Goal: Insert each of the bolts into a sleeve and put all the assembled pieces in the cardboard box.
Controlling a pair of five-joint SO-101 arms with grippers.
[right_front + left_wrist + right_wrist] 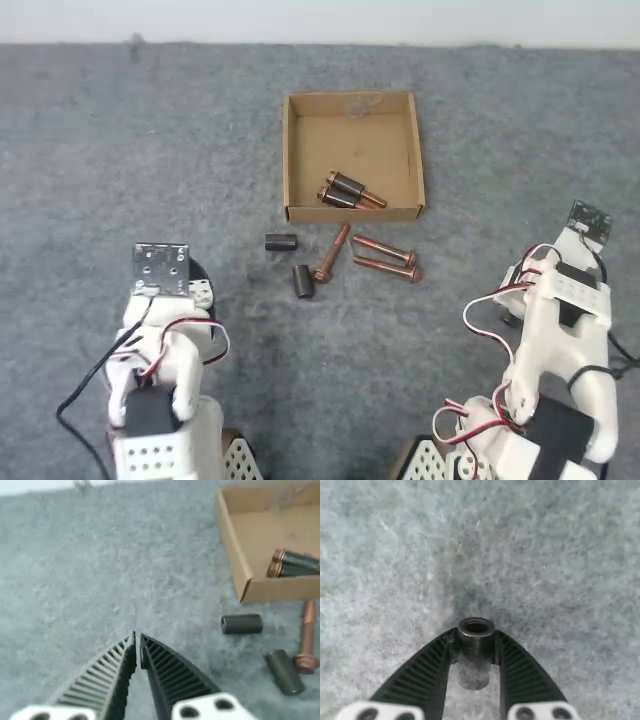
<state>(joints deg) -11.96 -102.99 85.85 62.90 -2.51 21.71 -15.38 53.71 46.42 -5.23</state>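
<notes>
The cardboard box [352,213] lies at the back centre with two bolt-and-sleeve pieces [347,190] inside near its front wall. In front of it on the carpet lie two black sleeves [281,241] [303,281] and three copper bolts [331,253] [383,249] [386,266]. My left gripper [137,641] is shut and holds nothing, low over bare carpet to the left of the sleeves [241,624] [283,671]. My right gripper [476,641] is shut on a black sleeve [476,629], held upright with its bore showing, above carpet at the right.
Grey carpet covers the whole table. The left arm [160,330] stands at the front left and the right arm [560,340] at the front right, with loose wires on both. The box corner [243,592] is close to the nearer sleeve.
</notes>
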